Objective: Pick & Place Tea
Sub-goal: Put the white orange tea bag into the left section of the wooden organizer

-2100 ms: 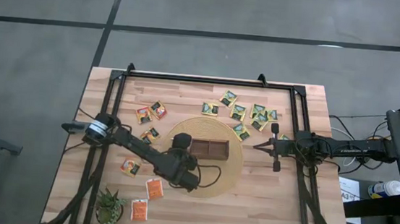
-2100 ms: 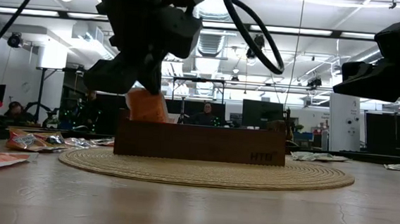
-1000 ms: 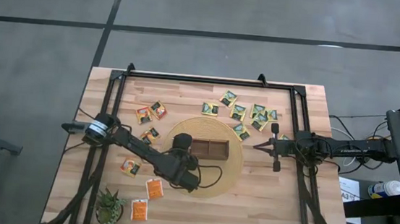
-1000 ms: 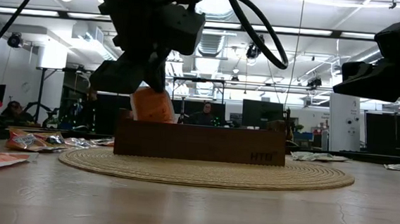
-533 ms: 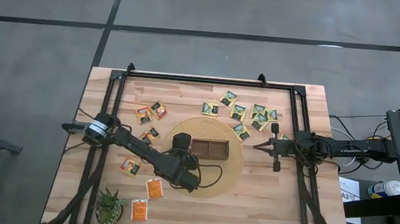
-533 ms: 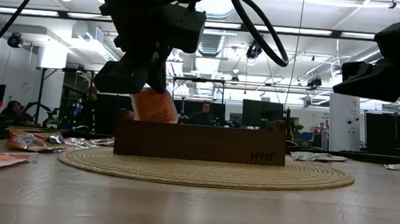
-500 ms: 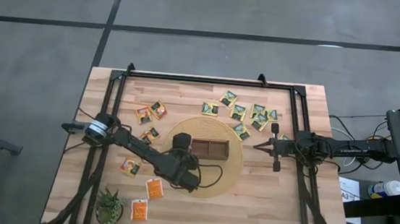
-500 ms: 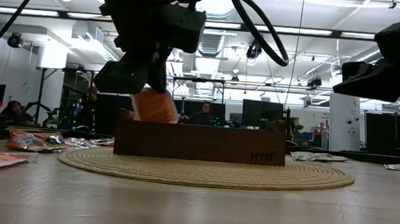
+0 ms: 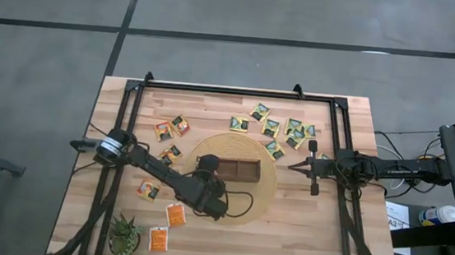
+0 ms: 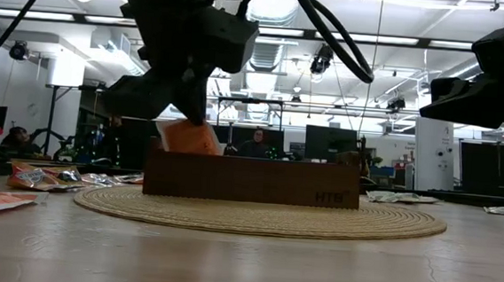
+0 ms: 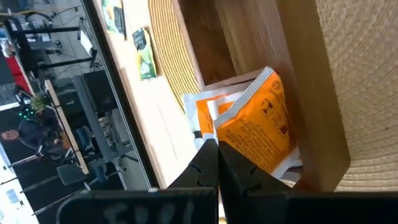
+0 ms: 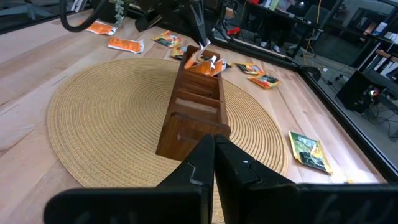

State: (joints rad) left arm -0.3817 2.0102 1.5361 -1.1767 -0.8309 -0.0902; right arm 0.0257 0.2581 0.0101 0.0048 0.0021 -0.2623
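My left gripper (image 11: 217, 149) is shut on a bright orange tea sachet (image 11: 256, 124) at the left end of the long dark wooden box (image 9: 242, 171). The box stands on a round woven mat (image 9: 247, 205). In the low view the sachet (image 10: 186, 137) dips behind the box's long near wall. A second orange sachet (image 11: 205, 107) lies in that end compartment. My right gripper (image 9: 292, 167) waits shut to the right of the mat, touching nothing. My left gripper pinches the orange sachet by one edge (image 11: 229, 140) between its two fingers. The fingers slant down from the table's left and near side. The sachet sticks out tilted beyond the fingertips, its far part inside the box's left end compartment, over the other orange sachet.
Loose sachets lie on the wood: two orange ones (image 9: 175, 215) near the front left, red-dark ones (image 9: 164, 130) left of the mat, several green-yellow ones (image 9: 293, 132) at the back right. A small spiky plant (image 9: 124, 236) stands at the front left corner.
My left gripper has stayed over the box's left end and turned a little at the wrist. The orange sachet has tipped with it and sunk a little lower behind the box's long near wall.
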